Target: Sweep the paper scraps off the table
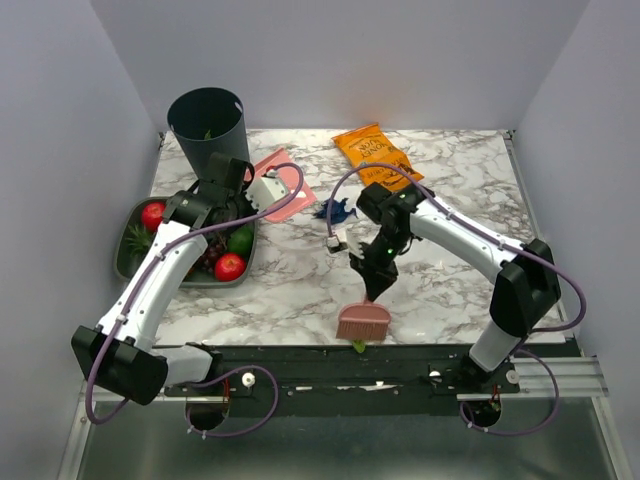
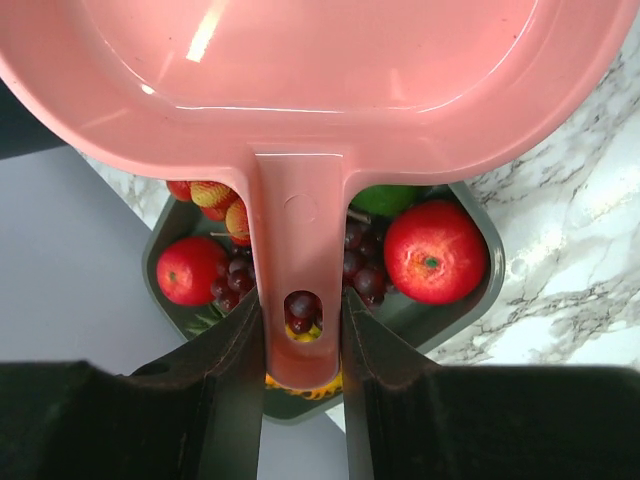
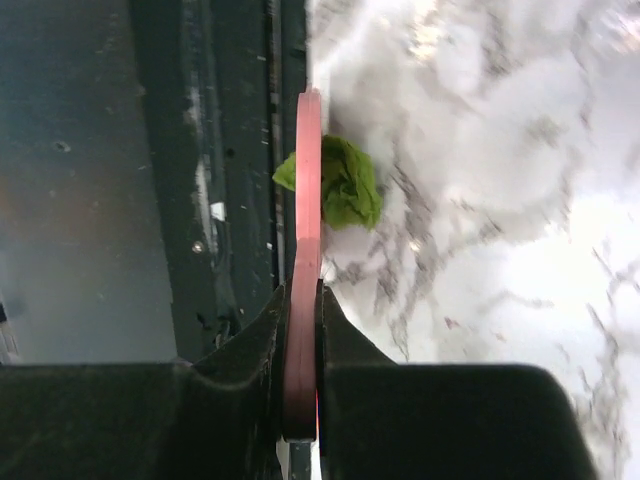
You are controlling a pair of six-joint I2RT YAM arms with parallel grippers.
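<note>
A: While the brush (image 1: 363,322) rests at the near edge of the table (image 1: 450,290), what's left?

B: Two paper scraps, neither in the dustpan (image 2: 300,80): green scrap (image 3: 347,185), crumpled, touching the brush at that edge; blue scrap (image 1: 335,210) mid-table. Jaws: right gripper (image 3: 302,330) pinches the brush, left gripper (image 2: 300,350) the dustpan handle. Judged: sweeping unfinished.

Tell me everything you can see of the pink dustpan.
The pink dustpan looks like glossy moulded plastic: a wide shallow pan with rounded corners, bare where it shows, and a narrow handle with an oval hole near its end. The left gripper clamps that handle between its fingers. The handle hangs over the fruit tray, the pan reaching beyond it.
</note>
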